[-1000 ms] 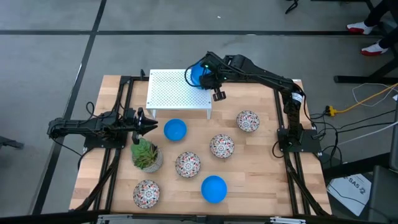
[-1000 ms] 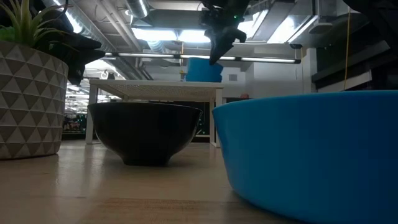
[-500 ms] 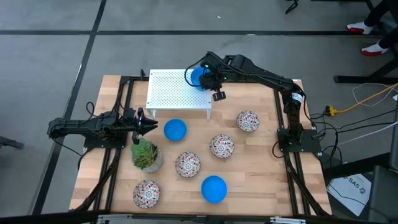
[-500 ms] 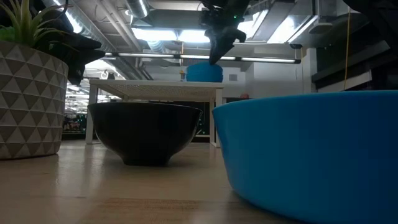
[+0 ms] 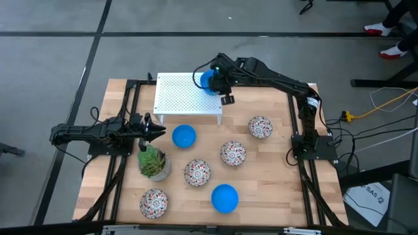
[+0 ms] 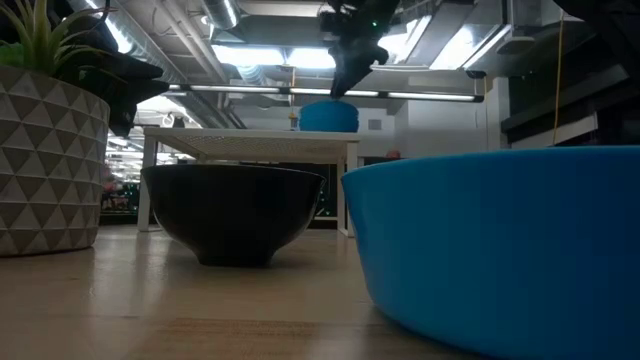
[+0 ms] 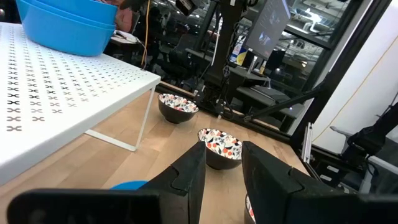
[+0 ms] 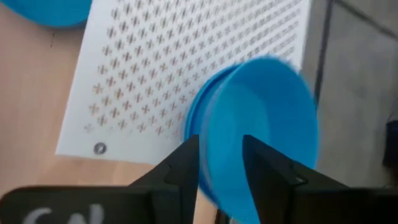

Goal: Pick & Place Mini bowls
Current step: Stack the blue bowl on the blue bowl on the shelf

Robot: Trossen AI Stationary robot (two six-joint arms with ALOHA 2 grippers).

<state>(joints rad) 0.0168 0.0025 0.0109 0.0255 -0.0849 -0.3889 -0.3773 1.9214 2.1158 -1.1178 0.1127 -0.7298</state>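
Observation:
On the white perforated shelf [image 5: 183, 98] at the table's far side sit two nested bright blue mini bowls [image 5: 206, 79] [image 7: 62, 25] [image 6: 328, 115]. My right gripper [image 5: 211, 81] [image 8: 221, 155] is over them, open, one finger inside the upper bowl's rim [image 8: 208, 143] and one outside. Two more blue bowls [image 5: 184, 136] [image 5: 225, 198] and several speckled white ones [image 5: 260, 127] [image 5: 233, 153] [image 5: 197, 172] rest on the wooden table. My left gripper [image 5: 160, 130] [image 7: 224, 155] waits at the table's left, fingers a little apart, touching nothing. My right gripper comes at the upper blue bowl from above, slanting, its fingers [image 8: 186, 165] on either side of the rim [image 8: 208, 143]. Whether either finger touches the wall cannot be told. The bowl sits nested in the lower one on the shelf.
A potted succulent [image 5: 153, 163] stands just in front of my left gripper. A fourth speckled bowl [image 5: 154, 202] lies at the near left. The shelf stands on legs [image 6: 345, 190] above the tabletop. In the low view a blue bowl [image 6: 500, 250] fills the near right.
The blue bowl under my right gripper stood higher a second ago and has come down into the bowl on the shelf, where it now stays still. My right gripper has since shifted slightly toward the table's left.

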